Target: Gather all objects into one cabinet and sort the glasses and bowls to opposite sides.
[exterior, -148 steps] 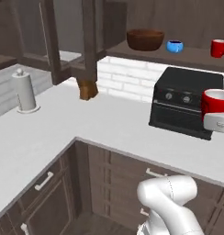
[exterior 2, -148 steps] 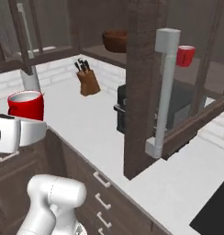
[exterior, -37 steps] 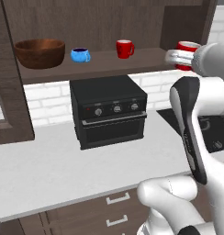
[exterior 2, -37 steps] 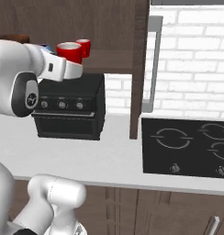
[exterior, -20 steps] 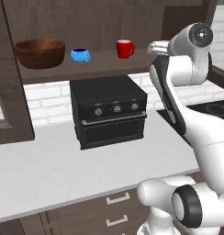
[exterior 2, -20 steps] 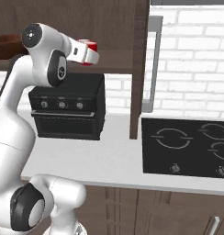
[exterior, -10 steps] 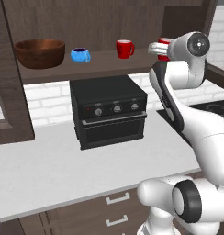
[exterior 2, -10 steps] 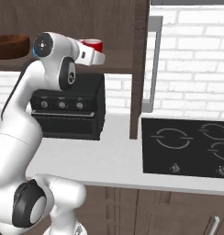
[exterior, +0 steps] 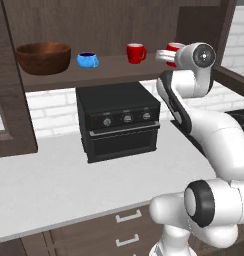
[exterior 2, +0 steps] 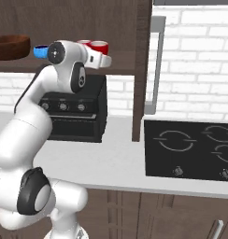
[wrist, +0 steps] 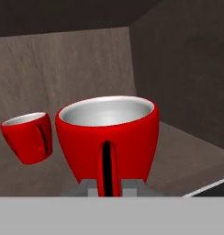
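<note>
On the cabinet shelf point(exterior: 111, 67) stand the brown wooden bowl point(exterior: 44, 57) at the left, the squat blue cup point(exterior: 87, 60) beside it, and a red mug point(exterior: 136, 53) further right. My gripper point(exterior: 165, 56) is shut on the second red mug point(exterior: 173, 51) at the shelf's right end. In the hand view this held mug point(wrist: 108, 137) is upright with its handle between my fingertips, and the other red mug point(wrist: 27, 137) stands close to its left. From the right base view the held mug point(exterior 2: 100, 47) sits ahead of my gripper point(exterior 2: 105, 59). Whether it touches the shelf I cannot tell.
A black toaster oven point(exterior: 119, 120) stands on the white counter point(exterior: 54, 180) under the shelf. The cabinet's glass door with its grey bar handle point(exterior 2: 155, 65) stands open to the right. A black cooktop point(exterior 2: 190, 149) lies in the counter beyond it. The cabinet's right wall point(wrist: 187, 78) is close to the held mug.
My arm has carried the red mug leftward and deeper into the cabinet, nearer to the other red mug. The bowl, blue cup and standing mug have not moved.
</note>
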